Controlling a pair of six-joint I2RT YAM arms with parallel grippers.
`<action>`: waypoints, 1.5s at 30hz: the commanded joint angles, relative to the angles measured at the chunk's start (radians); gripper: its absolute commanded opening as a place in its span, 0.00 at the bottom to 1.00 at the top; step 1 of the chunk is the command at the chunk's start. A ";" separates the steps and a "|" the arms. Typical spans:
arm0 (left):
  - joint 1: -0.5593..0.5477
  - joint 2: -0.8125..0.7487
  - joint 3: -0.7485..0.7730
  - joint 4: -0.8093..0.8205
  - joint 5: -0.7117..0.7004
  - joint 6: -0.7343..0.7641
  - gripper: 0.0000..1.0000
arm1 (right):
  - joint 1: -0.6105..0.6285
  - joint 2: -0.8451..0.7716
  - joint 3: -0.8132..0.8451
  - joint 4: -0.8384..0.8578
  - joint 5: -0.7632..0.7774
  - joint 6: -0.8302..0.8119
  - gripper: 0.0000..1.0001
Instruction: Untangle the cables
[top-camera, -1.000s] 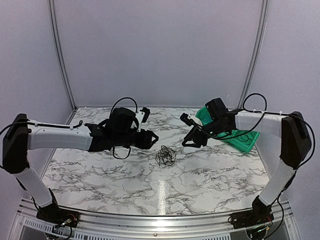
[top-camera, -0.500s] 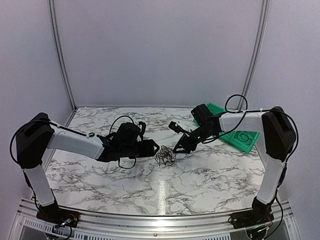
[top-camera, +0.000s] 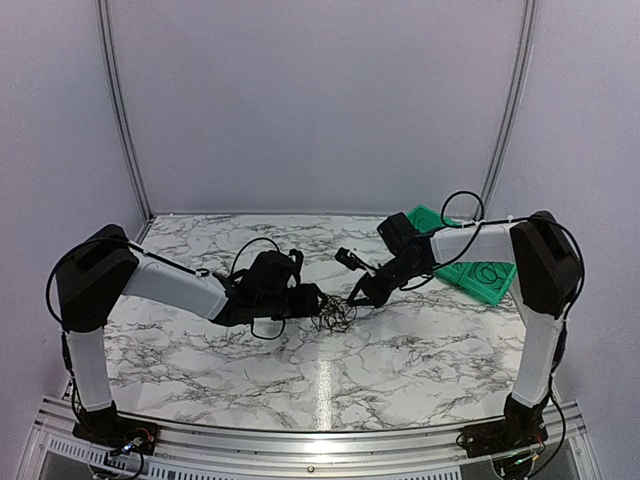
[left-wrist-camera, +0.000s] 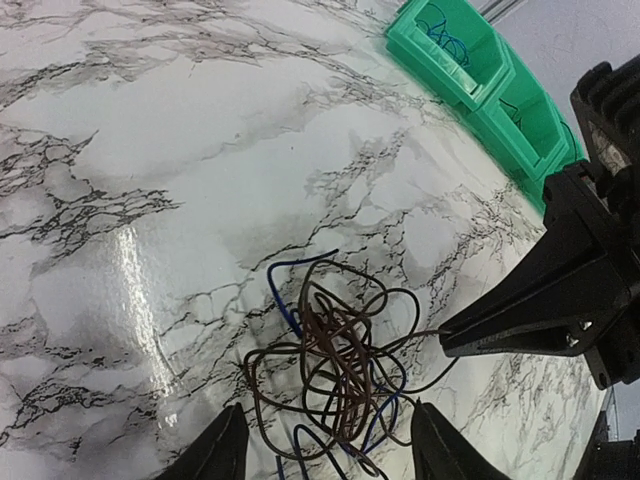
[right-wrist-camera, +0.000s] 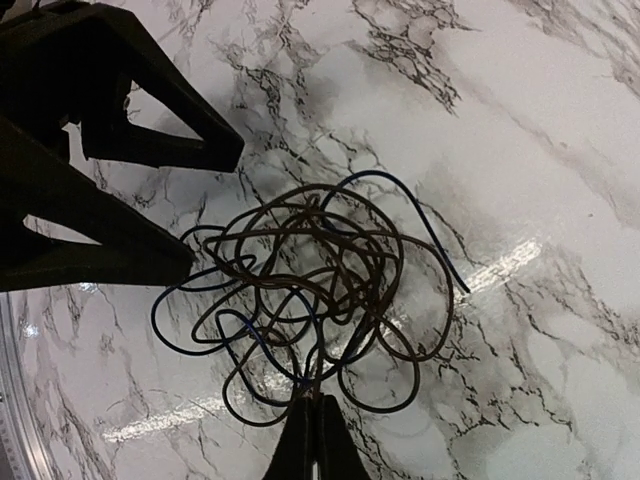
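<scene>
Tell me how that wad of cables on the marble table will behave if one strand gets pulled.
The cables are thin, loose loops, so probably floppy and light; the wad would likely sag rather than hold shape. Strands cross many times, so pulling the one at the right gripper may drag the whole wad across the glossy table instead of freeing it.

We're looking at a robotics lab test booth: plain pale wall panels (top-camera: 320, 100) framed by metal posts (top-camera: 122, 110) close in a marble-patterned table (top-camera: 400, 360), a metal rail (top-camera: 320, 445) lines its near edge, a left arm (top-camera: 170, 285) and a right arm (top-camera: 475, 243) rise from it, and a green plastic bin (top-camera: 495, 280) sits at the side.
</scene>
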 joint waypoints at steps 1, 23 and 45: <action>-0.041 -0.048 -0.004 0.053 -0.054 0.092 0.55 | 0.004 -0.090 0.010 0.039 -0.022 0.008 0.00; -0.125 0.145 -0.012 0.519 -0.221 0.547 0.41 | 0.005 -0.244 0.076 -0.124 -0.282 -0.029 0.00; -0.111 0.188 0.006 0.519 -0.150 0.511 0.09 | -0.184 -0.425 0.839 -0.226 -0.608 0.146 0.00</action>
